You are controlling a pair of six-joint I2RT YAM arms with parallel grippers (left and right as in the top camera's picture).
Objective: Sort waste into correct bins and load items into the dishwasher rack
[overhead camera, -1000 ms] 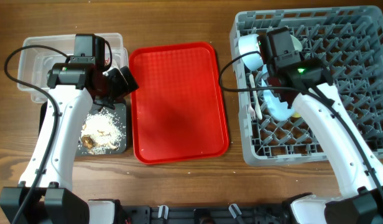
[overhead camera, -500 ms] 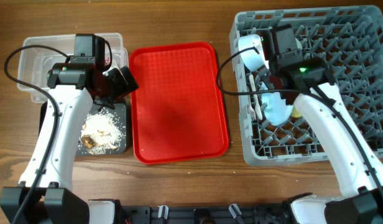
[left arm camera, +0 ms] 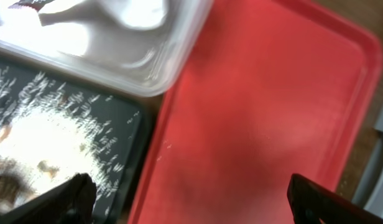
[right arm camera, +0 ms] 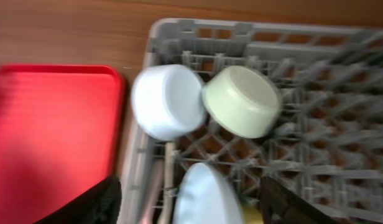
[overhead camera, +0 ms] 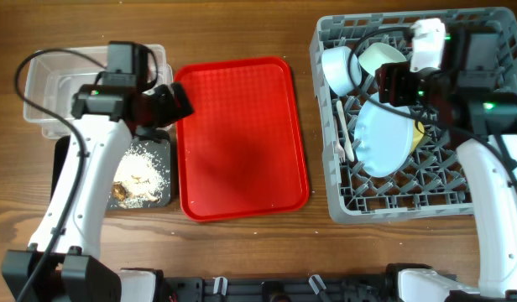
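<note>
Rack [overhead camera: 359, 197] holds the plate [overhead camera: 384, 138] leaning mid-grid, with the blue bowl [overhead camera: 338, 69] and green bowl [overhead camera: 382, 57] at 11 o'clock. Scraps [overhead camera: 141, 176] lie in the black tray [overhead camera: 164, 200] at 8 o'clock. Left gripper [left arm camera: 191, 186] and right gripper [right arm camera: 190, 193] gape wide and empty. A careless right swing could topple the plate.

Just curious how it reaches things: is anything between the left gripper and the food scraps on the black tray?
Nothing visible does. The open left gripper hovers beside the black tray; the scraps lie uncovered on it, close by. The tub sits to one side, off that path.
</note>
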